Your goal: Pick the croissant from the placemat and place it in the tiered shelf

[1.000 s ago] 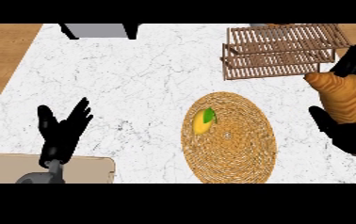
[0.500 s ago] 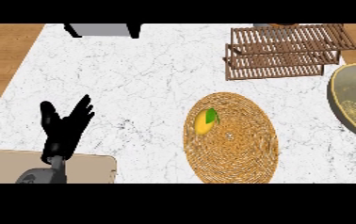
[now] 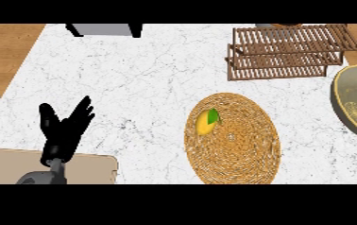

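Note:
No croissant shows anywhere in the head view. The round woven placemat (image 3: pixel 233 148) lies at the lower middle of the counter and bears only a yellow fruit with a green leaf (image 3: pixel 204 121) near its upper left. The wooden tiered shelf (image 3: pixel 286 51) stands at the upper right, and I see nothing on its slats. My left hand (image 3: pixel 64 130) rests open at the lower left, fingers up, far from both mat and shelf. My right hand is out of view.
A tan cutting board (image 3: pixel 87 169) lies under my left forearm at the lower left corner. An olive bowl's rim (image 3: pixel 343 101) juts in at the right edge. A grey appliance (image 3: pixel 105 29) sits at the back. The counter's left edge meets wooden floor (image 3: pixel 15 49).
My right hand, which held the croissant at the right edge a second ago, has left the view with it, uncovering the olive bowl. The left hand barely moved.

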Controlling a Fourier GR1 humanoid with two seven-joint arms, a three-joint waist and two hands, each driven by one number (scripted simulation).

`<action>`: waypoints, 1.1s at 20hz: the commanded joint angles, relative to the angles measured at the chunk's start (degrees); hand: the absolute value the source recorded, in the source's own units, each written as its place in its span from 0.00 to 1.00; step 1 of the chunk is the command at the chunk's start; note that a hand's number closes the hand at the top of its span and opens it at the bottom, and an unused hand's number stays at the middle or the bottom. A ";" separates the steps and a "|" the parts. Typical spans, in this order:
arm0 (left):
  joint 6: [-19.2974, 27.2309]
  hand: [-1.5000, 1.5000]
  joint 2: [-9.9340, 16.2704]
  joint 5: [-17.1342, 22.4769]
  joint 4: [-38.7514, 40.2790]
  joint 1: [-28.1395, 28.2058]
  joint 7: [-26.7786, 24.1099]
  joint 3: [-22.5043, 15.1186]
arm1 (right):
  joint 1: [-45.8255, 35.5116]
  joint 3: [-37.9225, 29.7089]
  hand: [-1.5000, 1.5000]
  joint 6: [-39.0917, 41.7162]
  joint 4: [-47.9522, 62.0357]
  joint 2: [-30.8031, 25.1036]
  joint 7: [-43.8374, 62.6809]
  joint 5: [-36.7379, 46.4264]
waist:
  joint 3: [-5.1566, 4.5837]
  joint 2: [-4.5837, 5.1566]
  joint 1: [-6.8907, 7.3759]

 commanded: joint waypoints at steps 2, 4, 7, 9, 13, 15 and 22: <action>0.64 0.50 -0.07 -0.84 -1.63 0.37 0.98 0.64 | -1.64 1.79 1.00 2.83 6.82 -2.60 -5.37 1.10 | 0.01 -0.19 -0.42; -1.29 0.50 -0.16 -0.35 3.27 -1.05 -1.11 1.27 | -6.21 4.89 1.00 -1.02 15.46 -1.97 -11.16 6.03 | -0.02 0.19 0.26; -0.48 0.50 -1.61 -0.90 1.68 -0.10 -0.74 0.77 | -3.93 5.18 1.00 -3.33 17.87 -0.91 -16.18 7.52 | 0.01 -0.02 -0.20; -3.07 0.50 0.14 0.08 3.97 -2.21 -1.54 2.20 | -8.26 7.08 1.00 -6.02 23.59 0.01 -17.73 10.68 | -0.02 0.17 0.22; -2.89 0.50 -0.02 -0.58 1.90 0.69 -2.46 2.21 | -9.12 5.98 1.00 -12.07 31.90 1.45 -23.52 12.85 | 0.01 0.16 0.46; -1.27 0.50 -1.85 -2.65 3.16 -0.56 -2.80 0.86 | -9.60 7.04 1.00 -11.89 32.82 1.63 -24.41 14.04 | 0.01 0.05 -0.03; -2.38 0.50 0.20 -0.25 -0.66 -2.00 3.09 3.29 | -11.54 5.93 1.00 -17.98 42.15 2.41 -32.63 16.08 | 0.04 0.13 0.22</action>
